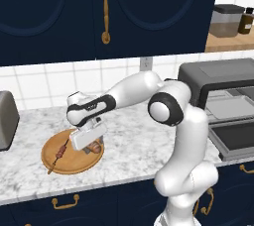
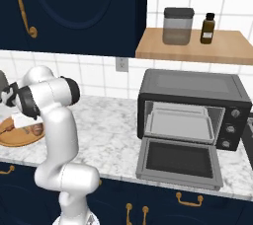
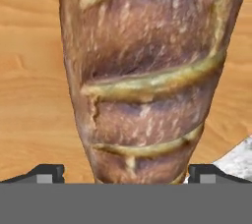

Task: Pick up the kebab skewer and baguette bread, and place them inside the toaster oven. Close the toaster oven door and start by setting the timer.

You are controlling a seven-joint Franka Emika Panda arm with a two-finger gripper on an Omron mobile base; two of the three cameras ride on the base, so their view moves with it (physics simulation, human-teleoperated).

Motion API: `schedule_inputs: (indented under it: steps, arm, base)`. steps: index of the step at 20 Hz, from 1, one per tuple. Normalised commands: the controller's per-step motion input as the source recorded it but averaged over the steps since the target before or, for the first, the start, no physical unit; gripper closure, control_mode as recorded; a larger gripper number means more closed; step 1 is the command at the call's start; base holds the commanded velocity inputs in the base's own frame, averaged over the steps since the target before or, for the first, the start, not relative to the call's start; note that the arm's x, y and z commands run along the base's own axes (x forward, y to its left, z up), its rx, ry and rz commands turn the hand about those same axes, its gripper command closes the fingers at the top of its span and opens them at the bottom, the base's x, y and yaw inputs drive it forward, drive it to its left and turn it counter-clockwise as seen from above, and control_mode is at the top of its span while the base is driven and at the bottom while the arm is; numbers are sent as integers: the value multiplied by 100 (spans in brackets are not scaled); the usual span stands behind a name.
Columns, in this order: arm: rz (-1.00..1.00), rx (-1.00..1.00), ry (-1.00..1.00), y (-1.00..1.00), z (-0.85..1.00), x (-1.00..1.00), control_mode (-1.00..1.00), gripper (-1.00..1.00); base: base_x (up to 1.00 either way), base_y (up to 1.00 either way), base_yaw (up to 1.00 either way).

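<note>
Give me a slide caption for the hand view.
Open gripper straddling the baguette bread on the round wooden board.

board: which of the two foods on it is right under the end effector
The baguette, between the open end effector fingertips. The kebab skewer lies off to the side on the round board.

I've got the arm rising from the lower right of the left base view, elbow bent mid-frame, forearm reaching to the left. The gripper points down at centre-left. In the hand view its fingertips sit far apart at the bottom corners, jaws spread wide.
</note>
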Motion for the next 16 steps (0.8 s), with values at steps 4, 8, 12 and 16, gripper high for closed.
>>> schedule_inputs:
  steps: [4, 8, 12, 16]
  arm:
    - [0, 1, -2, 0, -24, 20, -100, -100]
    - [-1, 4, -2, 0, -5, -21, -100, -100]
    - [-4, 6, -2, 0, -23, -5, -100, 100]
    - [-3, 7, -3, -4, -33, -4, -100, 100]
  base:
    - [0, 0, 0]
    - [0, 0, 0]
    - [0, 0, 0]
    - [0, 0, 0]
